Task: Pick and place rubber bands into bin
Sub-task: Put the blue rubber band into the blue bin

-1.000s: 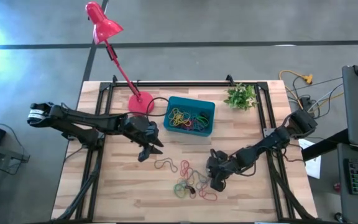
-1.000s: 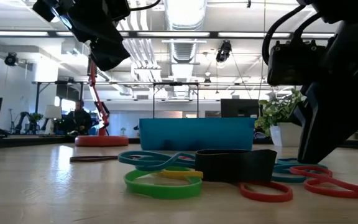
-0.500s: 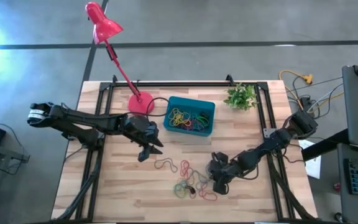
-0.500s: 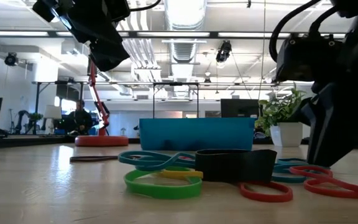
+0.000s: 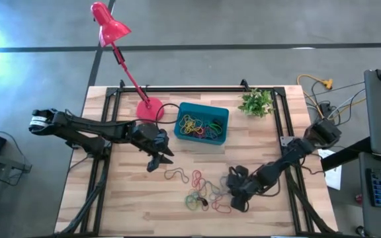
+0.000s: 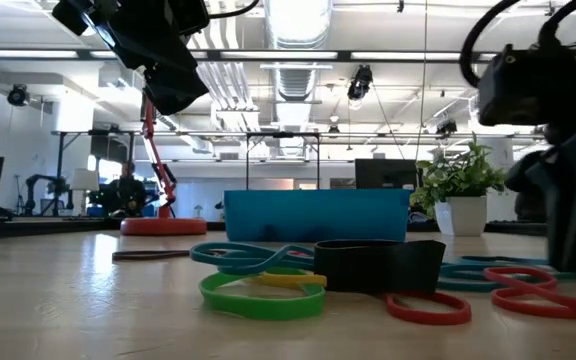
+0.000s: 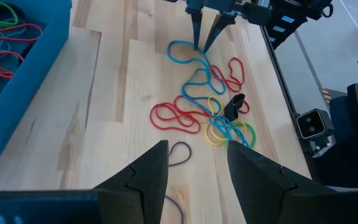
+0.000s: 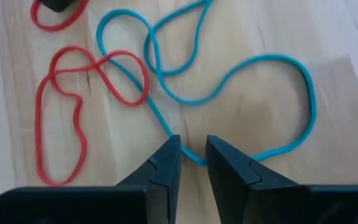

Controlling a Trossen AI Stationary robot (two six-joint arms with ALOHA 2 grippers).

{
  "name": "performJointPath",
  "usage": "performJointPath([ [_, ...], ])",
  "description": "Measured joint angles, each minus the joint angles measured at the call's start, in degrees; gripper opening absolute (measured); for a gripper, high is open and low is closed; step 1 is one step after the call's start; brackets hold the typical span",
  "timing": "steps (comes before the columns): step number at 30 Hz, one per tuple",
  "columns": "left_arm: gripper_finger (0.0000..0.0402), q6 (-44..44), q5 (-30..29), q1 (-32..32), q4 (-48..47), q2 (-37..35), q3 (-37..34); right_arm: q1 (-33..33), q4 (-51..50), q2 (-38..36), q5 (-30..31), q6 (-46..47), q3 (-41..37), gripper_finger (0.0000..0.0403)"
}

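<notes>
Several rubber bands in red, teal, yellow, green and black lie loose on the wooden table, toward its near edge. The teal-blue bin stands farther back with several bands inside. My right gripper points steeply down at the pile's right side, open by a narrow gap. Its tips stand on either side of a strand of a long teal band, beside a red band. My left gripper hangs open above the table to the left of the pile, with nothing between its fingers. My right gripper comes from above at the teal band's strand, which lies flat on the table and runs across the gap between the two fingertips. One fingertip covers the strand where it passes; whether either finger touches it I cannot tell.
A red lamp stands on its round base left of the bin, and a small potted plant sits at the far right. Black frame rails run along the table's sides. A single dark band lies below my left gripper.
My right gripper has moved a little toward the table's near edge and to the right, along the right side of the pile. The teal band and the red band by my right gripper have shifted a little to the right; the other bands lie as before.
</notes>
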Motion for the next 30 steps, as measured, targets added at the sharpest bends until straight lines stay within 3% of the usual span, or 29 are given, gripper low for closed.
performJointPath([
  [7,0.0149,0.34,-0.02,-0.01,0.01,0.0,0.0,4.23,-1.22,0.06,4.67,9.52,-0.13,0.0068],
  [13,0.0149,1.37,-0.04,-0.01,0.05,0.0,0.0,5.19,-1.15,0.09,5.95,11.32,-0.18,0.0068],
  [22,0.0149,1.35,-0.04,-0.01,0.03,0.0,-0.02,5.19,1.09,0.35,4.26,-5.58,1.04,0.0068],
  [30,0.0149,1.28,-0.04,-0.01,0.03,0.0,-0.02,3.77,-1.99,0.13,1.6,-8.69,1.41,0.0068],
])
